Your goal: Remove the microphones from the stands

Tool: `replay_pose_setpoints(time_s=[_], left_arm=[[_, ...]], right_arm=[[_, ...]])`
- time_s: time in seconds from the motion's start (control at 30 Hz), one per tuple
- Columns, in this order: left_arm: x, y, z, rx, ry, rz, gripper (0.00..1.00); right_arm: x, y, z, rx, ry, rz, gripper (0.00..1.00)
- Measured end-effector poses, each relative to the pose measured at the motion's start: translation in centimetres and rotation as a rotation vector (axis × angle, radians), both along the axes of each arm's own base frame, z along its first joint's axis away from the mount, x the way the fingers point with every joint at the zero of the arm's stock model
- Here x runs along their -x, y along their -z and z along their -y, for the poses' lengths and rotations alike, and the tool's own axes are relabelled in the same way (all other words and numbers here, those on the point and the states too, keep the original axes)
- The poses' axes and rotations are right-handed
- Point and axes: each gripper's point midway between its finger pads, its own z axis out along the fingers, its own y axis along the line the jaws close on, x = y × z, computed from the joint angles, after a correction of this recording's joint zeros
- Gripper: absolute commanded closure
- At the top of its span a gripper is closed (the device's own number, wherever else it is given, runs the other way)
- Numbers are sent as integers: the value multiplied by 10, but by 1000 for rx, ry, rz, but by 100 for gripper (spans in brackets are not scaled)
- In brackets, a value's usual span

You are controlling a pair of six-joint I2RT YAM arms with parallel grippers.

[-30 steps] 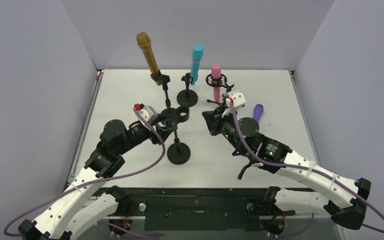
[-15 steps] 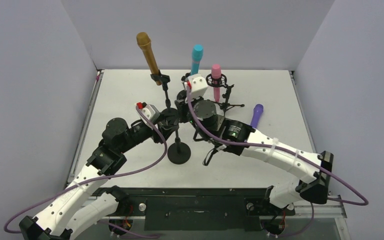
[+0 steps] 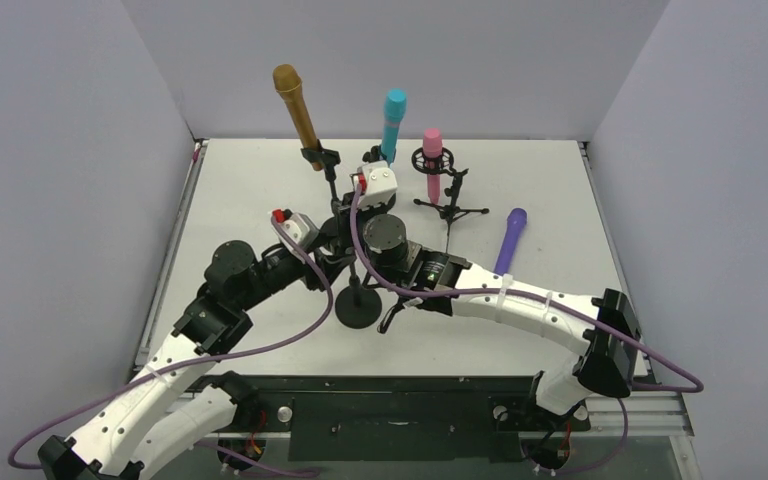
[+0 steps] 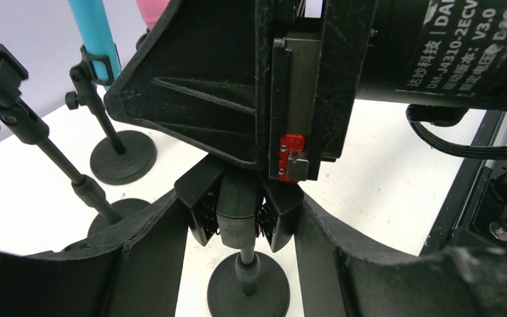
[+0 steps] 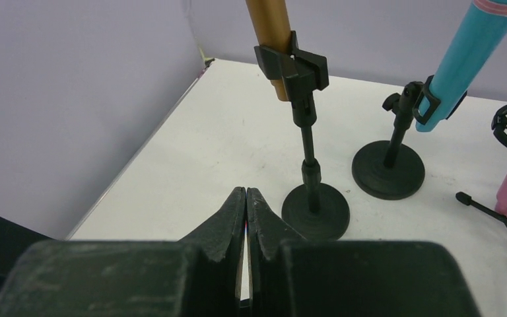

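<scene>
A purple microphone (image 3: 511, 236) lies flat on the table at the right, free of any stand. Near the middle, a black stand (image 3: 358, 308) with a round base holds no microphone. My left gripper (image 4: 240, 221) is shut on this stand's thick upper post, a finger pad (image 4: 202, 212) pressed on each side. My right gripper (image 5: 246, 198) is shut with nothing in it. Its wrist hangs directly over the held stand's top, with the fingers pointing toward the back left.
Behind stand a gold microphone (image 3: 296, 105) on a clip stand (image 5: 315, 210), a teal microphone (image 3: 392, 120) on a round-base stand (image 5: 388, 170), and a pink microphone (image 3: 432, 150) in a tripod shock mount. Grey walls enclose the table.
My right arm has swung left from beside the purple microphone to above the stand held by my left gripper. The left arm has stayed put.
</scene>
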Motion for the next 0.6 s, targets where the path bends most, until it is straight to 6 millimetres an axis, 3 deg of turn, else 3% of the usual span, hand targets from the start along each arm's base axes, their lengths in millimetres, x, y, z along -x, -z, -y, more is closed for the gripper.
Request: replay_pose_setpoints(time_s=[0.27, 0.53, 0.6], left_arm=[[0, 35, -1, -39, -12, -61, 100], [8, 84, 0, -84, -15, -162, 100], [8, 83, 1, -75, -25, -156, 100]], right_arm=[[1, 37, 5, -47, 25, -24, 100], [9, 97, 20, -23, 54, -87, 100], [8, 98, 21, -38, 67, -86, 100]])
